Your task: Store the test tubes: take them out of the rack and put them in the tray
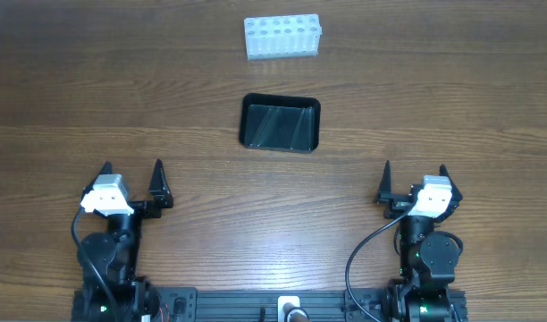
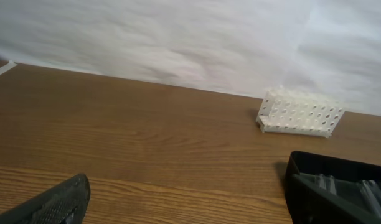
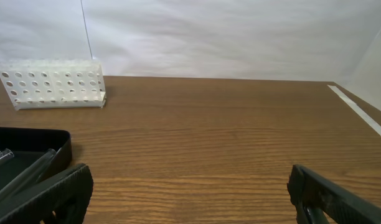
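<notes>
The test tubes [image 1: 278,125] are seen as clear, slender cylinders, laid flat and side by side inside the black tray [image 1: 244,121]. Their number cannot be told. The tray is a shallow rectangular dish with rounded corners, set near the middle of the wooden tabletop [image 1: 122,89]. The rack [image 1: 282,38] is a white block pierced with rows of round holes on its top and along its side. It is placed beyond the tray, toward the far edge of the tabletop, near the tray but apart from it.

The left pincer [image 1: 132,170] is held close to its own base at the left of the tabletop, well apart from both tray and rack. Its two dark fingers are spread wide over bare wood. The right pincer [image 1: 415,170] is posed in mirror fashion at the right, its fingers [image 3: 53,196] likewise spread apart over bare wood. Both pincers are pointed toward the far side of the tabletop, and the tray is found ahead of them, between the two.
</notes>
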Robot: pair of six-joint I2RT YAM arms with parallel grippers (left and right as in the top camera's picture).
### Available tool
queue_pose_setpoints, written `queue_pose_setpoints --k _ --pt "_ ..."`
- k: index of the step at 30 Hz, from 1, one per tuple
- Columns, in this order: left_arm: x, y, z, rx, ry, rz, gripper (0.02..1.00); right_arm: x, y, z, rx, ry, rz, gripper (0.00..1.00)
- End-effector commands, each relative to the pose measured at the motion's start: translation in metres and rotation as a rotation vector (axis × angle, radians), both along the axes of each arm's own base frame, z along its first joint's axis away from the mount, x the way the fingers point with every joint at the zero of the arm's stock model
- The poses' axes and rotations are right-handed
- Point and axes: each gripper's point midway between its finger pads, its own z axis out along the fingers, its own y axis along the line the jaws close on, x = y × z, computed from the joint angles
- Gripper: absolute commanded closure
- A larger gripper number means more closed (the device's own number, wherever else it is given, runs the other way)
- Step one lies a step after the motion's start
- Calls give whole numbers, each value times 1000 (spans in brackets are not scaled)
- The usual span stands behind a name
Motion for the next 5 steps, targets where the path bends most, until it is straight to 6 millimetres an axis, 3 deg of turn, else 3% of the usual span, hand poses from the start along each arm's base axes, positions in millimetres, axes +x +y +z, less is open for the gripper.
queue_pose_setpoints --k 1,5 --pt "0 3 -2 15 1 12 20 0 1 -2 -3 3 10 7" --pt "0 3 -2 15 1 12 23 0 1 -2 -3 3 10 7"
